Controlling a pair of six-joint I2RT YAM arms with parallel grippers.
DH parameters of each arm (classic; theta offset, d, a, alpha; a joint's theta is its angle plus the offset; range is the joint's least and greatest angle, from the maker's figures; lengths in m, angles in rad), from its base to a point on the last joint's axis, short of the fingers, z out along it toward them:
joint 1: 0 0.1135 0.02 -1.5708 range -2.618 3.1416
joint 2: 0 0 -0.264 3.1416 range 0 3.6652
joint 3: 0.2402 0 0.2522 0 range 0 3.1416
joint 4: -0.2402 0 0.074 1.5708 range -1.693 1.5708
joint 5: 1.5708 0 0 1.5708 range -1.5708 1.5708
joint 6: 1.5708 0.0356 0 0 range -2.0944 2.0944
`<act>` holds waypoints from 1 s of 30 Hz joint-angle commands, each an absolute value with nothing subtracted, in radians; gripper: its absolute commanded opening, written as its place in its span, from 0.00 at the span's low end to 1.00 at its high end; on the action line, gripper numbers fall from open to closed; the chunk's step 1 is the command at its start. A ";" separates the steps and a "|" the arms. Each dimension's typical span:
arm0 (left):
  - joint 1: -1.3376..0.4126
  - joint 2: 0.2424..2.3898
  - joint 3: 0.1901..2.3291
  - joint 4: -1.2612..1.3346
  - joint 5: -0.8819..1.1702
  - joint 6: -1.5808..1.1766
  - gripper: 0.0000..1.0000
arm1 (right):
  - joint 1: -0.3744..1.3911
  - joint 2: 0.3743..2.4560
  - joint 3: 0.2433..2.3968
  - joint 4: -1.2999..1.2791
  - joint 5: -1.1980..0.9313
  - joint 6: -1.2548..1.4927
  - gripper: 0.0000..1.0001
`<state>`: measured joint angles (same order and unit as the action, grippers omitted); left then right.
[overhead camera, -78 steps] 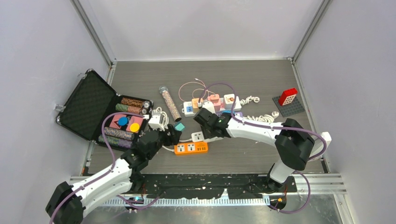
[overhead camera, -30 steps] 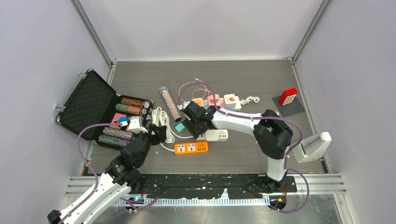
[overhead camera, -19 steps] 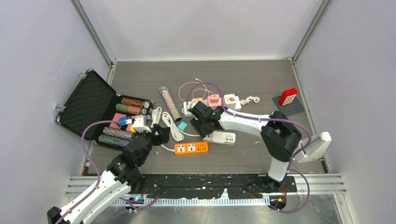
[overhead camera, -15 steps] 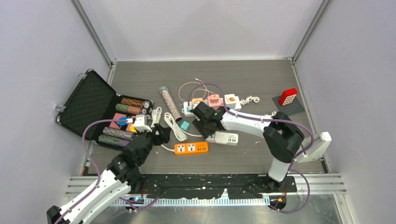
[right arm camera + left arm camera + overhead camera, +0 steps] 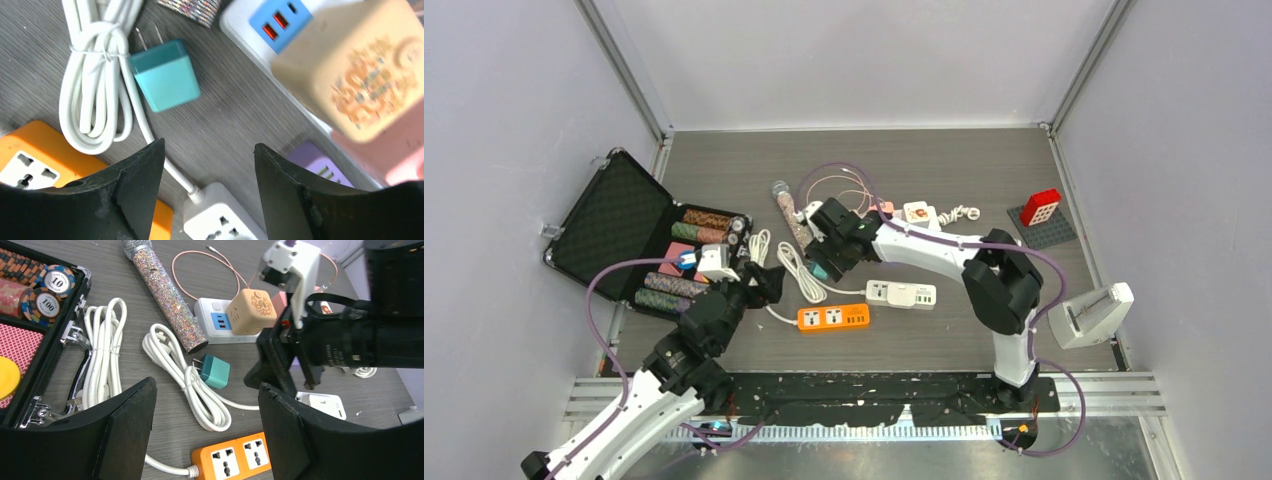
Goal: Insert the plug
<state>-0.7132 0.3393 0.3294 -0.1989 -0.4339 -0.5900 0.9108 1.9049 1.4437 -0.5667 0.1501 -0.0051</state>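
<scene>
A teal plug adapter (image 5: 165, 74) lies flat on the table, prongs pointing away, beside a bundled white cord (image 5: 95, 95). It also shows in the left wrist view (image 5: 216, 371) and, partly hidden, in the top view (image 5: 818, 272). My right gripper (image 5: 209, 146) is open and empty, just above and short of the plug (image 5: 827, 265). An orange power strip (image 5: 832, 317) lies in front, sockets up (image 5: 232, 460). A white power strip (image 5: 902, 294) lies to its right. My left gripper (image 5: 207, 386) is open and empty, left of the cord (image 5: 767, 280).
A glittery microphone (image 5: 162, 290), a white USB hub (image 5: 220, 325) carrying a tan cube adapter (image 5: 252, 310), and thin cables lie behind the plug. An open black case (image 5: 614, 225) of poker chips stands at the left. A red brick (image 5: 1040, 206) is at the far right.
My right gripper has swung left and back, leaving the white power strip behind, and now hangs at the teal plug. My left arm has shifted slightly.
</scene>
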 commanded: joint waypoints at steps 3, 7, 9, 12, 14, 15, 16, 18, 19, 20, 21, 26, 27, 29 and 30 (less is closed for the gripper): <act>-0.709 0.285 0.370 -0.226 -0.480 -0.567 0.74 | 0.915 1.978 1.512 -0.507 0.022 -0.180 0.67; -0.710 0.278 0.372 -0.228 -0.482 -0.567 0.75 | 0.915 2.032 1.566 -0.507 -0.027 -0.216 0.68; -0.709 0.280 0.378 -0.238 -0.482 -0.567 0.75 | 0.915 2.065 1.597 -0.517 -0.029 -0.225 0.68; -0.710 0.279 0.384 -0.255 -0.483 -0.568 0.75 | 0.906 2.088 1.625 -0.519 -0.047 -0.236 0.68; -0.710 0.277 0.386 -0.259 -0.483 -0.569 0.75 | 0.902 2.114 1.651 -0.525 -0.053 -0.244 0.68; -0.709 0.276 0.386 -0.260 -0.484 -0.569 0.75 | 0.899 2.123 1.682 -0.548 -0.055 -0.251 0.67; -0.709 0.274 0.387 -0.260 -0.483 -0.570 0.75 | 0.899 2.139 1.695 -0.558 -0.059 -0.254 0.66; -0.710 0.271 0.388 -0.263 -0.485 -0.571 0.75 | 0.896 2.156 1.726 -0.578 -0.057 -0.256 0.60; -0.709 0.269 0.390 -0.265 -0.484 -0.571 0.75 | 0.894 2.162 1.744 -0.596 -0.054 -0.255 0.50; -0.709 0.269 0.392 -0.270 -0.485 -0.571 0.75 | 0.893 2.168 1.753 -0.604 -0.049 -0.252 0.45; -0.711 0.267 0.394 -0.273 -0.485 -0.571 0.75 | 0.890 2.170 1.766 -0.621 -0.046 -0.243 0.37; -0.710 0.263 0.396 -0.275 -0.476 -0.573 0.75 | 0.885 2.096 1.736 -0.635 -0.055 -0.205 0.21; -0.710 0.263 0.395 -0.274 -0.474 -0.571 0.75 | 0.885 2.080 1.718 -0.635 -0.059 -0.194 0.20; -0.710 0.265 0.396 -0.271 -0.470 -0.567 0.76 | 0.883 2.018 1.687 -0.634 -0.070 -0.174 0.19; -0.710 0.266 0.397 -0.269 -0.468 -0.563 0.75 | 0.883 1.976 1.675 -0.634 -0.077 -0.166 0.19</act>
<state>-0.7132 0.2707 0.3573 -0.2852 -0.4633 -0.5755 0.8875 2.1578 1.7061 -0.6247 -0.0444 -0.2104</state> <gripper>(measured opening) 0.753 0.475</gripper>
